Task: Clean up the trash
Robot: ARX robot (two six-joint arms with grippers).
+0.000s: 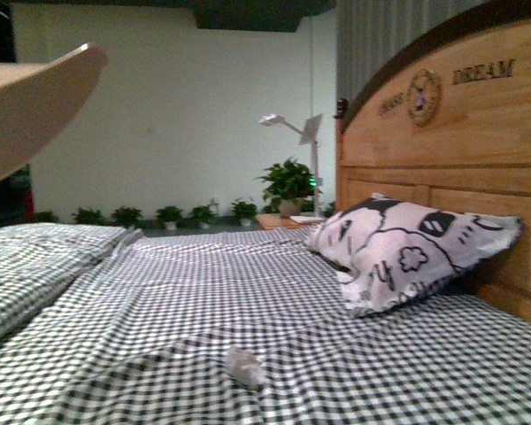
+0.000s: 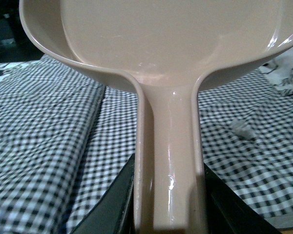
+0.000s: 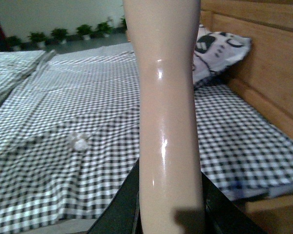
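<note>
The trash (image 1: 246,367), a small crumpled wad of white paper, lies on the checked bedspread near the front edge. It also shows in the left wrist view (image 2: 242,129) and in the right wrist view (image 3: 78,141). My left gripper (image 2: 170,204) is shut on the handle of the pink dustpan (image 2: 161,44), held above the bed; the pan's edge shows at the upper left of the front view (image 1: 35,106). My right gripper (image 3: 170,204) is shut on the pink brush handle (image 3: 166,97), which rises above the bed. The brush head is out of view.
A black-and-white patterned pillow (image 1: 398,248) leans on the wooden headboard (image 1: 451,133) at the right. A folded checked quilt (image 1: 35,257) lies at the left. Potted plants and a lamp (image 1: 288,186) stand beyond the bed.
</note>
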